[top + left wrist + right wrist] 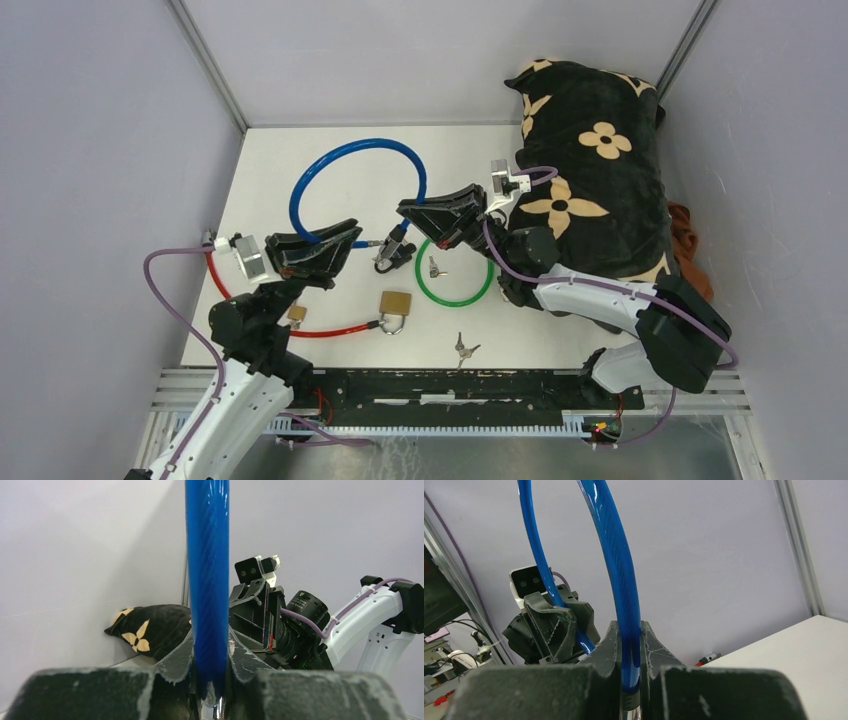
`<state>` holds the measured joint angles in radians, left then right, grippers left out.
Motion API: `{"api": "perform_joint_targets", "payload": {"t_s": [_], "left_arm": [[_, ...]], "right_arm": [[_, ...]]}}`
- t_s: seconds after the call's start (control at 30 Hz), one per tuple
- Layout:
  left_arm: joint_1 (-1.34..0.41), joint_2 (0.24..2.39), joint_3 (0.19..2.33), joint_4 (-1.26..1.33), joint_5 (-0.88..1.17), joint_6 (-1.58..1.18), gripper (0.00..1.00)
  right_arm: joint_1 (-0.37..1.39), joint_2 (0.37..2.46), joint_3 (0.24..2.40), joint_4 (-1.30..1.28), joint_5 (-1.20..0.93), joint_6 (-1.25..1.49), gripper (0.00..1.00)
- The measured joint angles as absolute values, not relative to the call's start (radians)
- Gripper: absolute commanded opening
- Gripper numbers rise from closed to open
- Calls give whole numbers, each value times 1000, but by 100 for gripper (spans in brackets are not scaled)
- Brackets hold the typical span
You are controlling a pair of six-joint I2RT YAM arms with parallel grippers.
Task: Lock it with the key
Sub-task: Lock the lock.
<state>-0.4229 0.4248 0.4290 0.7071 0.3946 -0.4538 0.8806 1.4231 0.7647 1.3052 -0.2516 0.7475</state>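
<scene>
White plastic arm links [590,295], black motor joints [690,345], purple cables [150,285] alongside. Black angular left gripper [352,232] and right gripper [405,208], finger pads [175,665] scuffed grey-white. Silver-white wrist camera blocks [248,256]. White label [302,599] on one joint.

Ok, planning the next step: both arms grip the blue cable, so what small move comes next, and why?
Probably ease the left gripper toward the black lock head, lining up the metal tip with it. It and the right gripper each clamp the blue cable near an end, and the ends look unjoined.
</scene>
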Motion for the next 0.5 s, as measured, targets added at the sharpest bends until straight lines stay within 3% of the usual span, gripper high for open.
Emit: {"api": "perform_joint_targets", "payload": {"t_s": [0.5], "left_arm": [[-423, 453, 431, 714, 395, -512, 2]], "right_arm": [[876, 1447, 766, 1318, -255, 757, 0]]}}
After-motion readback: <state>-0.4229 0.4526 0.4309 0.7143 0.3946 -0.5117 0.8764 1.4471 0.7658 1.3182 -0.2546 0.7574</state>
